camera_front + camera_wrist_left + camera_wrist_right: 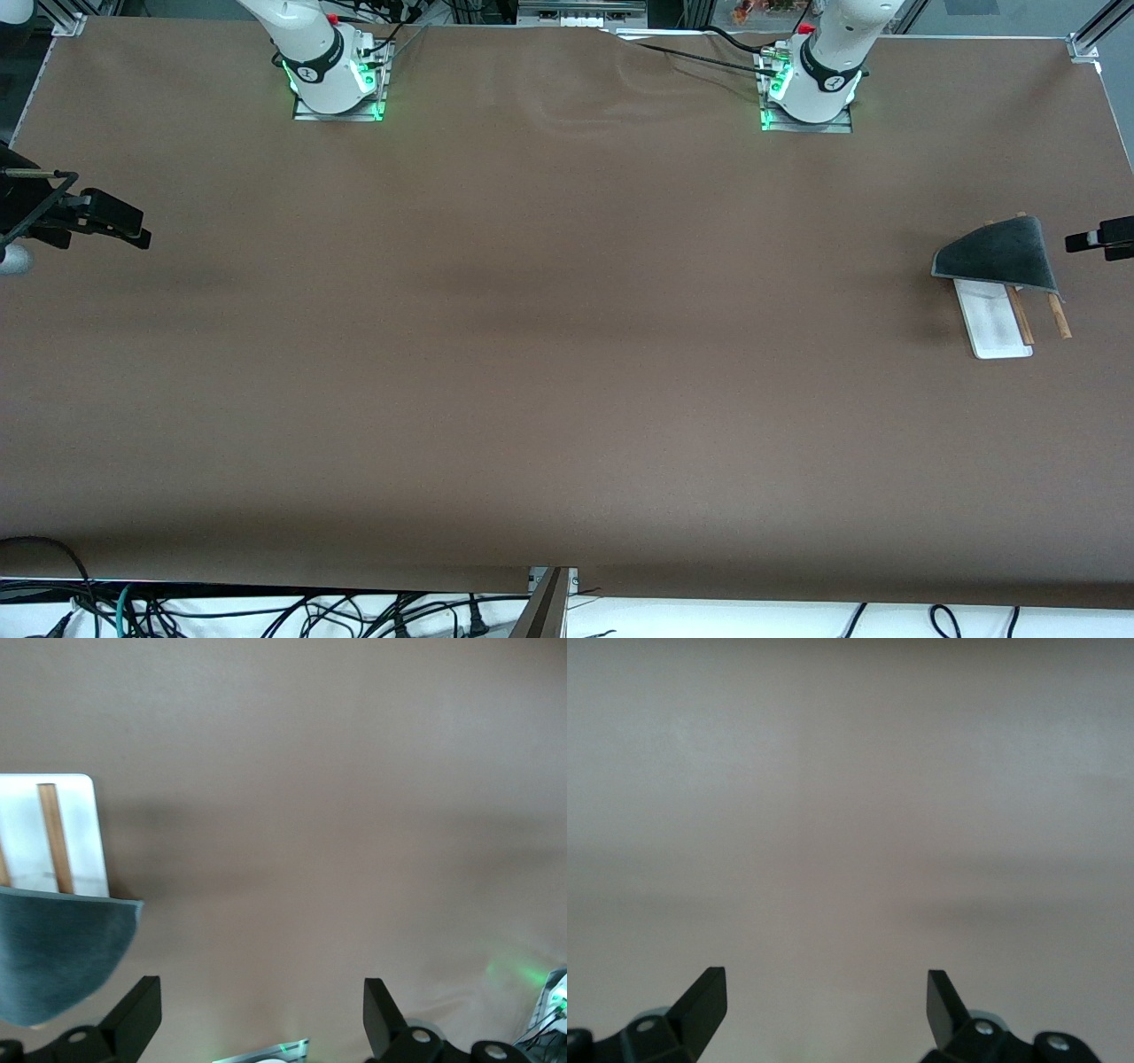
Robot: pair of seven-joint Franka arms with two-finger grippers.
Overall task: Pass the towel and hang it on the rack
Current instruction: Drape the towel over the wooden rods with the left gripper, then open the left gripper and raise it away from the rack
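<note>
1. The towel [999,254], dark grey face up, hangs over the rods of the rack [1003,325], which stands on the table [567,354] at the left arm's end.
2. The left tool [261,1014] is up in the air just beside the towel, fingers spread, holding nothing.
3. The right tool [826,1005] waits over the right arm's end of the table, well apart from the rack, fingers spread and empty.

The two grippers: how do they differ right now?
The left gripper sits at its own arm's end of the table, beside the towel draped over the rack; the right gripper sits at its own end with only bare table near it. The left wrist view shows towel and rack; the right shows only tabletop. Both are open and hold nothing.
</note>
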